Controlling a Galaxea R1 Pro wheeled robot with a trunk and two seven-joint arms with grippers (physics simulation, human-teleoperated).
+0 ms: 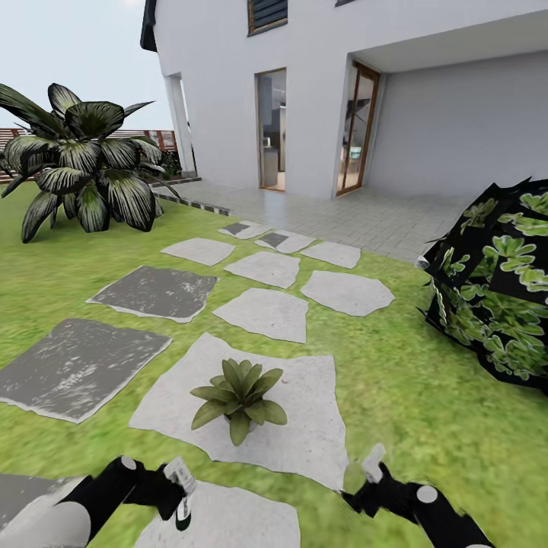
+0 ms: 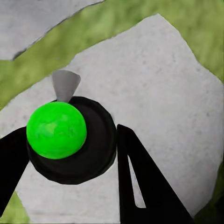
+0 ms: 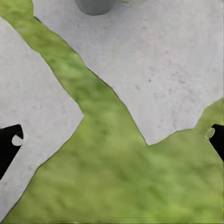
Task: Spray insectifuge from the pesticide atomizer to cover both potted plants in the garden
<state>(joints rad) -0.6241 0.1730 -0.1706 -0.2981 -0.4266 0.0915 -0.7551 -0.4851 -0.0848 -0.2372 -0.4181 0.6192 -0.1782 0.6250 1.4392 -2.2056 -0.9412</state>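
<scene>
Head view: we see our left hand [image 1: 169,487] closed on the small dark spray bottle with white trigger head and bright green mark [image 1: 181,495], low over a pale grey stepping stone [image 1: 304,396]. Just ahead on the next stone sits a low green-leafed potted rosette [image 1: 240,396]. Our right hand [image 1: 365,476] hangs over the green lawn [image 1: 426,411], fingers wide apart, holding nothing.

White house [image 1: 426,84], striped palm [image 1: 84,156], shrub [image 1: 498,281]
</scene>
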